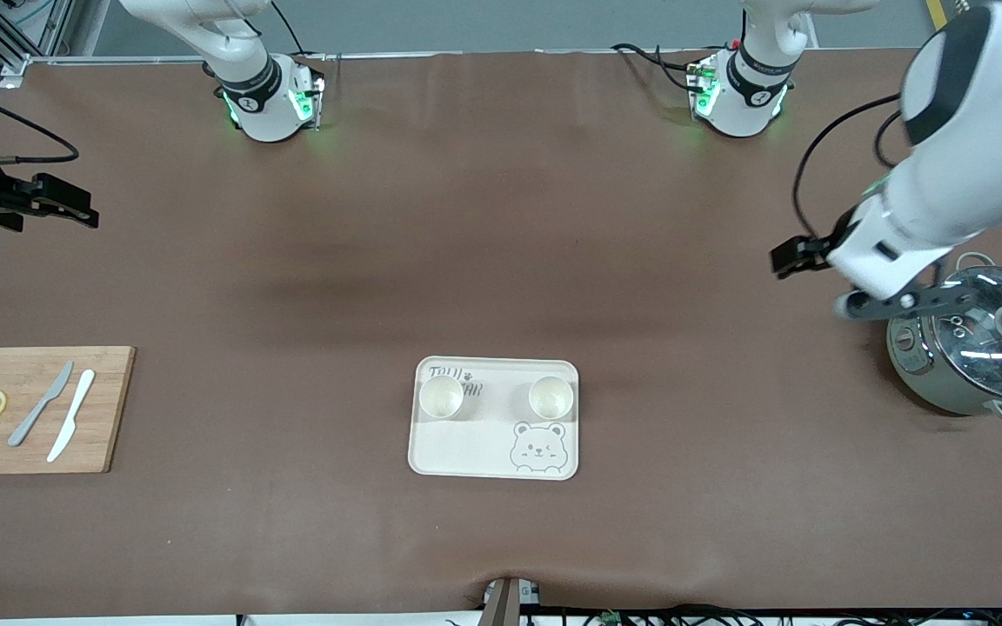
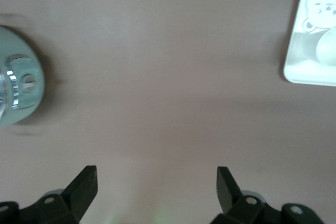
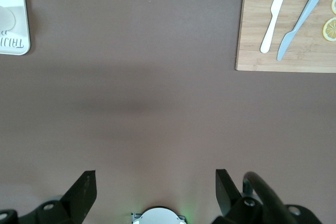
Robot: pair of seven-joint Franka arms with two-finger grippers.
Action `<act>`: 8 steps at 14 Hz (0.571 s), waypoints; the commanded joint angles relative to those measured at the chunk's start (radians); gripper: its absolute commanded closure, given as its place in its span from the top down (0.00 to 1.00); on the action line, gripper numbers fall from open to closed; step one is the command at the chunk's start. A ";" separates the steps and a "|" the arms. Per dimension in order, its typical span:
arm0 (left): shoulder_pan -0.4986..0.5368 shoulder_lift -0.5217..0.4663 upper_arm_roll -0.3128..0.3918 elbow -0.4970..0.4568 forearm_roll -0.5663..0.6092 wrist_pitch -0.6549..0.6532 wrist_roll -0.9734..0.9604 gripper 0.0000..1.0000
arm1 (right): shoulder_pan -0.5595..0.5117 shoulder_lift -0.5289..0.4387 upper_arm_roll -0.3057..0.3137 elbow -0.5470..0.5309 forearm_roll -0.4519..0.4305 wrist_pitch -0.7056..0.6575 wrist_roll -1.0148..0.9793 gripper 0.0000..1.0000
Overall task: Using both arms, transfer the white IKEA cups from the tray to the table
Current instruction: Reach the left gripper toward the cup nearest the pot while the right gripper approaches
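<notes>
Two white IKEA cups stand upright on the cream bear tray [image 1: 494, 456] near the front camera: one [image 1: 441, 396] toward the right arm's end, the other [image 1: 551, 396] toward the left arm's end. My left gripper [image 1: 818, 278] hangs open and empty above the bare table beside the pot, well away from the tray. In the left wrist view [image 2: 157, 182] its jaws stand wide apart, with a tray corner [image 2: 304, 61] and part of one cup [image 2: 328, 48] at the edge. My right gripper [image 1: 66, 207] is open and empty over the table at the right arm's end [image 3: 156, 182].
A steel pot with a glass lid [image 1: 975, 348] stands at the left arm's end, close under the left hand. A wooden cutting board [image 1: 31, 409] with two knives and lemon slices lies at the right arm's end; it also shows in the right wrist view [image 3: 286, 35].
</notes>
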State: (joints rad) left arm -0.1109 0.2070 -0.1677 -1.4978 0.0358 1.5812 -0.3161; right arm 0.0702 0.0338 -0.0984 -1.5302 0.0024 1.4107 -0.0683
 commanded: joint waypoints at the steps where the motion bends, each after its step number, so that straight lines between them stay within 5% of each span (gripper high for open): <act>1: -0.056 0.058 -0.007 0.028 0.024 0.042 -0.078 1.00 | -0.007 0.015 0.009 0.018 0.005 0.002 -0.002 1.00; 8: -0.168 0.204 -0.007 0.027 0.048 0.196 -0.234 1.00 | 0.003 0.090 0.011 0.042 -0.015 0.007 -0.004 1.00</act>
State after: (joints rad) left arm -0.2562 0.3737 -0.1717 -1.4956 0.0423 1.7457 -0.5158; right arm 0.0725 0.0920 -0.0958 -1.5180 0.0019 1.4284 -0.0683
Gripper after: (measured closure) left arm 0.000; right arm 0.000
